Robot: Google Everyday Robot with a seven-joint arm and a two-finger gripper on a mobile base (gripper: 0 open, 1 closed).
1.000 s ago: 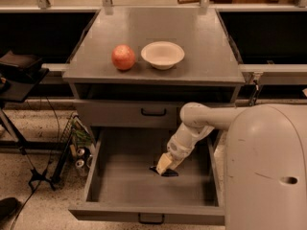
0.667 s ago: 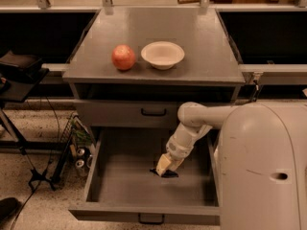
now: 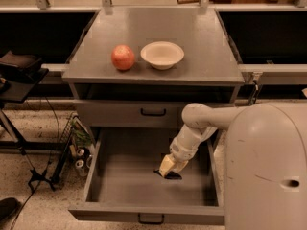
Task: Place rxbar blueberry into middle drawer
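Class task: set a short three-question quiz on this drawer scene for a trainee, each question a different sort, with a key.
1. True or false: the tool is above the cabinet top.
2. In the picture, on which side of the white bowl is the apple? A) left B) right C) behind
3. Short answer: what dark thing shows at the tool's tip?

Key: 1 false, it is down inside the open middle drawer; 2 A; 3 the rxbar blueberry.
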